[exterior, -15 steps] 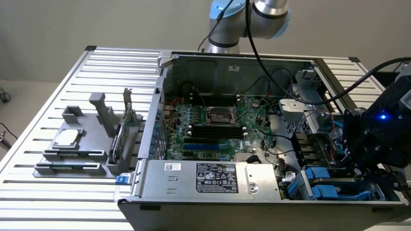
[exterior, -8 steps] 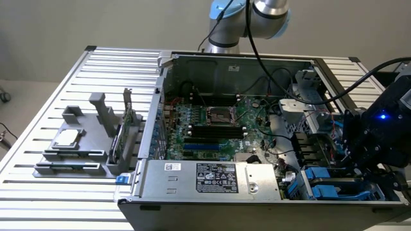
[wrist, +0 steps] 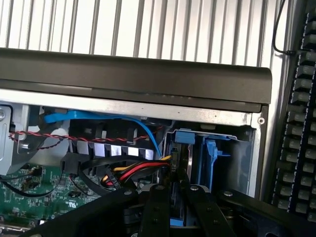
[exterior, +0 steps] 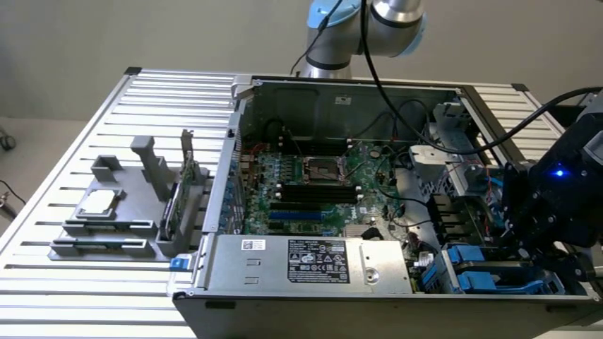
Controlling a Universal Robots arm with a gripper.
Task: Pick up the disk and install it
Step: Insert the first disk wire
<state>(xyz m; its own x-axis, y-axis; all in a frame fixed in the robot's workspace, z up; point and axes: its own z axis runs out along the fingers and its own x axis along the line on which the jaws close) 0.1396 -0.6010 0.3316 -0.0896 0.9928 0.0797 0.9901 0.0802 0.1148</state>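
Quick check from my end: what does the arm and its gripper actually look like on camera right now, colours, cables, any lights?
The arm has silver-grey tube sections with light blue joint caps, and a black cable runs down from it. The wrist assembly is a bulky black housing with a small lit blue light and black cables trailing off. In the wrist view, the gripper has black metal fingers with visible screws, on black angled linkage bars.

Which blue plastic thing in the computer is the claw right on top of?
The upright blue carrier between the claw's fingers, with the disk. The other blue bracket stands beside it, untouched.
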